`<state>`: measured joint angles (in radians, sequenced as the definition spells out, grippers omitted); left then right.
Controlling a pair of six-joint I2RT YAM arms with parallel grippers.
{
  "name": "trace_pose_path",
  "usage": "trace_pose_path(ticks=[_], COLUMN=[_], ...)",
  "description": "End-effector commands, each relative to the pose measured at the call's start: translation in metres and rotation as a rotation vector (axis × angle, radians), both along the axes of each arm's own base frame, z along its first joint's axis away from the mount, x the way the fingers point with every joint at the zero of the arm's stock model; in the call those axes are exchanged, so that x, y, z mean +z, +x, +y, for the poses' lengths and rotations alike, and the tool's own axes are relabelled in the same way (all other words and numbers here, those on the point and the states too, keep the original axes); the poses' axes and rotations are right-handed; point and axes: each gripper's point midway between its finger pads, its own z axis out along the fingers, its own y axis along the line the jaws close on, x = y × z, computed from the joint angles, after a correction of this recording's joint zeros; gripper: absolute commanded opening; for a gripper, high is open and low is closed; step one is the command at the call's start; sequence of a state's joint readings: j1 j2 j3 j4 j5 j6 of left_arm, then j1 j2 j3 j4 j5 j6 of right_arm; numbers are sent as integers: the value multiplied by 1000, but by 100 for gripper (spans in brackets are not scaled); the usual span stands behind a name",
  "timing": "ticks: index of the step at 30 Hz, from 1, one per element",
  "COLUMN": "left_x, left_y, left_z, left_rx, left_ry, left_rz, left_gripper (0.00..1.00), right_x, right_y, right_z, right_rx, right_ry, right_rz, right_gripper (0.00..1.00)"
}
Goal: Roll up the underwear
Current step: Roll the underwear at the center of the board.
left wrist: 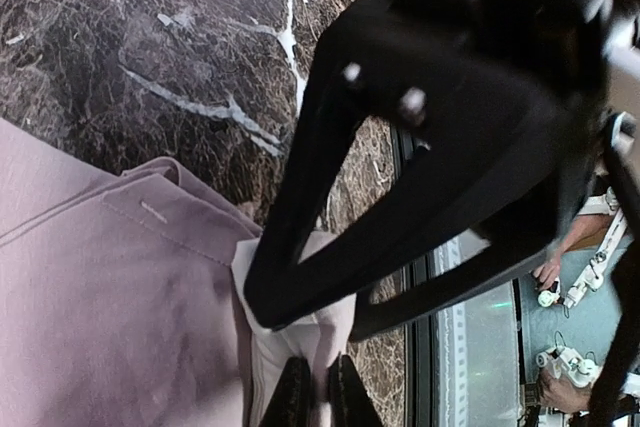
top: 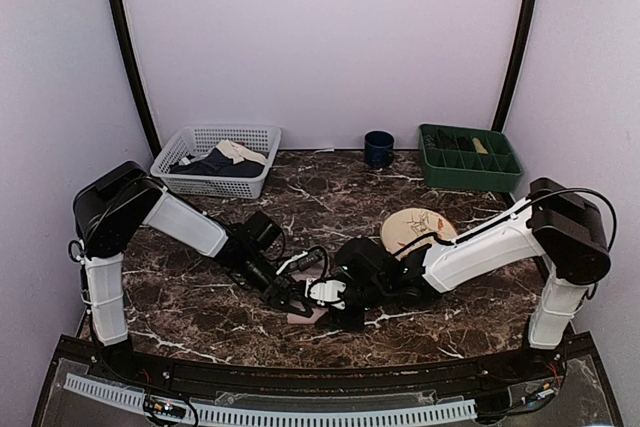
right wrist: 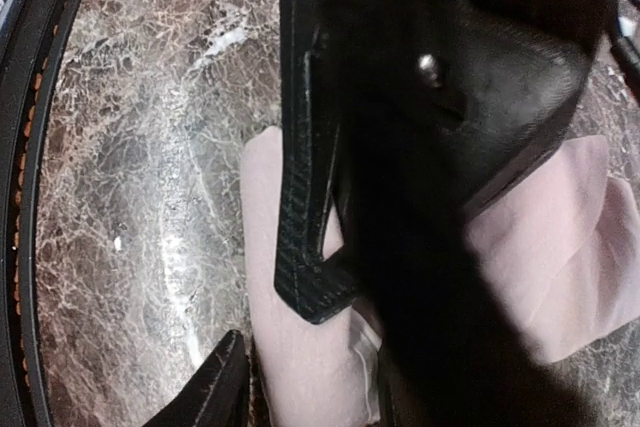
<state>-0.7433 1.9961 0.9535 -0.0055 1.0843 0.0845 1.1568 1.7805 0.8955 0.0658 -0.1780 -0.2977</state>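
Top external view: both arms converge at the front centre of the marble table (top: 200, 297). The underwear (top: 306, 316) lies there as a small pink bundle, mostly covered by the left gripper (top: 296, 301) and the right gripper (top: 332, 295), which meet tip to tip over it. Jaw positions are not readable here. The left wrist view supplies them for the left gripper — its fingers are closed together on a pale fold at the bundle's edge, with flatter pink fabric spreading to one side. The right wrist view shows the right gripper's jaws standing apart with pink fabric between them. One finger is hidden behind the left gripper, so whether they clamp the fabric cannot be told.
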Motion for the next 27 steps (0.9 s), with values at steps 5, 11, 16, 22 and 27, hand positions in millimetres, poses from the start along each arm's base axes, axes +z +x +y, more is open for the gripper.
trace_pose_path(ticks=[5, 11, 16, 22, 27], left_x=[-19, 8, 56, 99, 100], left_y=[1, 24, 54, 54, 32], left_z=[15, 26, 41, 67, 77], left_rx=[45, 159, 323, 437, 399], left_ry=[118, 100, 64, -33, -27], left_rz=[11, -124, -380, -657, -792], left_gripper=[10, 39, 68, 72, 69], right_x=[-9, -16, -20, -18, -14], right_y=[-3, -31, -38, -32, -29], right_z=[5, -4, -7, -8, -8], right_rx=[25, 72, 49, 13, 7], right_ry=[-23, -35, -15, 21, 52], right_rz=[-19, 164, 374, 650, 811], right_gripper=[0, 0, 0, 0, 0])
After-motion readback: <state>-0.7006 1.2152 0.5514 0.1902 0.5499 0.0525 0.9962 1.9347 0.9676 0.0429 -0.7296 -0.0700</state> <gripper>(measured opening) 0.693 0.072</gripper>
